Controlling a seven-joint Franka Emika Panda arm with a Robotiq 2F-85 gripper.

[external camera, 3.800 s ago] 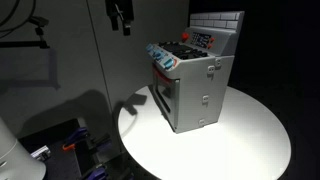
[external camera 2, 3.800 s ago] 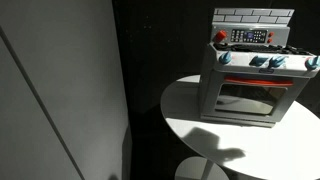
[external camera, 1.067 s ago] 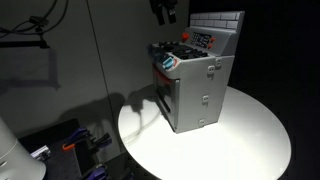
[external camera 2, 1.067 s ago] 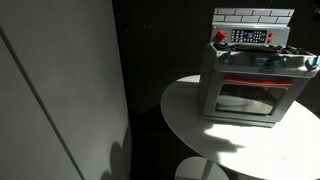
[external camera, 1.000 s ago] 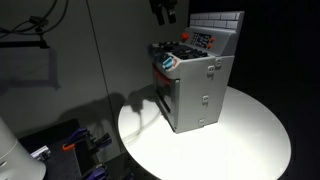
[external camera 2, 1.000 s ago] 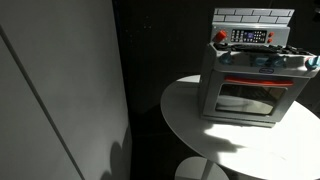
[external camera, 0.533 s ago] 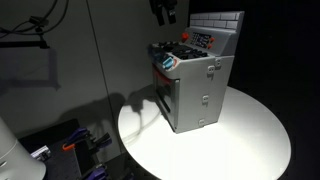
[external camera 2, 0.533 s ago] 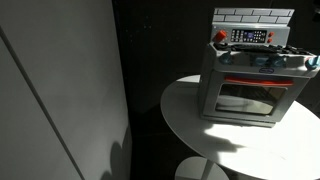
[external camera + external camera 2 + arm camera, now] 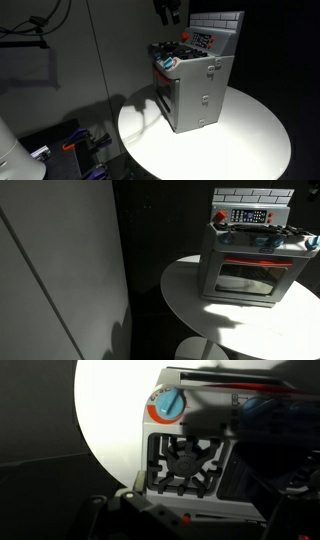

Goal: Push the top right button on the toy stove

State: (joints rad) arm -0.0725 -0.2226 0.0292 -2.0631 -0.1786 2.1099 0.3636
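The round white table (image 9: 250,140) has a smooth, brightly lit top. The toy stove (image 9: 200,85) stands on it toward the 12 o'clock edge in an exterior view. It is a grey plastic box with a windowed front door and a white brick-pattern back panel (image 9: 254,196). The gripper (image 9: 170,12) hangs at 11 o'clock above the stove, apart from it and cut by the frame edge. It is fully open. The wrist view shows a black moulded burner grate (image 9: 186,464), with a round blue-and-orange knob (image 9: 168,405) at its 12 o'clock.
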